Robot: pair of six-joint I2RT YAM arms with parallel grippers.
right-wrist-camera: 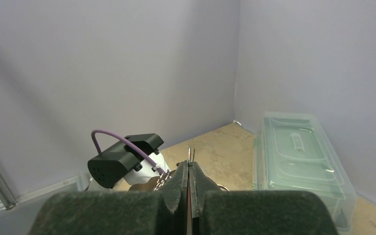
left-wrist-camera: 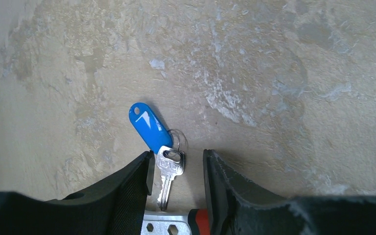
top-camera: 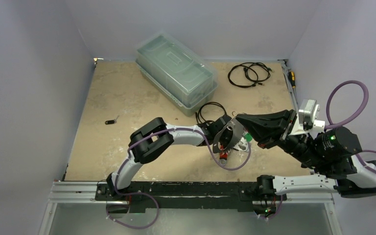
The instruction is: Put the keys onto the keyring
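Jaws of the left gripper [left-wrist-camera: 178, 160] stand partly apart, one finger at each side of the key [left-wrist-camera: 168, 177], and they grip nothing (whether the left pad touches the key's head I cannot tell). This key lies flat on the table [left-wrist-camera: 284, 73], joined by a small split ring [left-wrist-camera: 177, 138] to a blue tag [left-wrist-camera: 148, 126]. Its long axis runs along the fingers: the blade points back to the wrist, the tag away from it. To its right, the right gripper [right-wrist-camera: 189, 171] is pressed shut on a thin wire, in my judgement the keyring [right-wrist-camera: 190, 153]. The step seems to be picking up the key. Next the jaws must close on its head and carry the split ring to the wire.
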